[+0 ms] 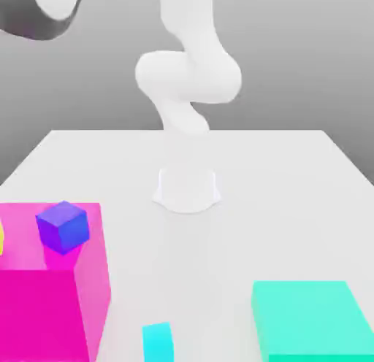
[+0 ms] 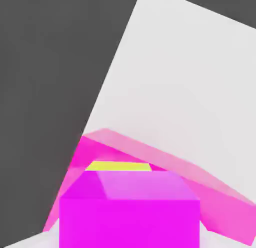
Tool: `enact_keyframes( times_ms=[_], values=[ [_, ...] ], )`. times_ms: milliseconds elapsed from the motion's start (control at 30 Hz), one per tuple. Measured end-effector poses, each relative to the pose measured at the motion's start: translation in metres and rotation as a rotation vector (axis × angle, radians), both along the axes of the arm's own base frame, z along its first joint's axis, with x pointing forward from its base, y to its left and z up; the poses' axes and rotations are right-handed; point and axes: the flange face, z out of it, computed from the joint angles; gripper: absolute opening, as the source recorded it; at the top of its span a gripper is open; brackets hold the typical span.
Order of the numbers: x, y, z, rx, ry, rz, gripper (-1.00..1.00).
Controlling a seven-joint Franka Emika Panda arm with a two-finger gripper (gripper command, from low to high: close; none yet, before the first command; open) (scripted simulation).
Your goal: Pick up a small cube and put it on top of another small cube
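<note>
Nearest in the exterior view, the small cyan cube [image 1: 157, 342] stands on the white tabletop [image 1: 292, 171], cut off at the picture's edge, between the big magenta block [image 1: 51, 309] and the flat teal block [image 1: 314, 320]. A blue-violet cube [image 1: 63, 225] sits on the magenta block and could be knocked off.

In the hand view, the tiny bright magenta cube [image 2: 130, 212] looms close, partly hiding a yellow piece [image 2: 120, 166]. Whether the jaws are wide or narrow, I cannot tell. If the cube is loose, it could drop short of the cyan one.

The white arm [image 1: 188, 87] rises from its base, elbow bent.
</note>
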Motion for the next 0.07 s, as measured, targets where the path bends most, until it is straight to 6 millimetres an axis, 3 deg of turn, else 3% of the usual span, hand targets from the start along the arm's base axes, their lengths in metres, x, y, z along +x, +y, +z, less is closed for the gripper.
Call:
enact_keyframes(
  times_ms=[67],
  values=[
    [-0.0003, -0.0004, 0.0, 0.0, 0.0, -0.001, 1.0]
  ],
)
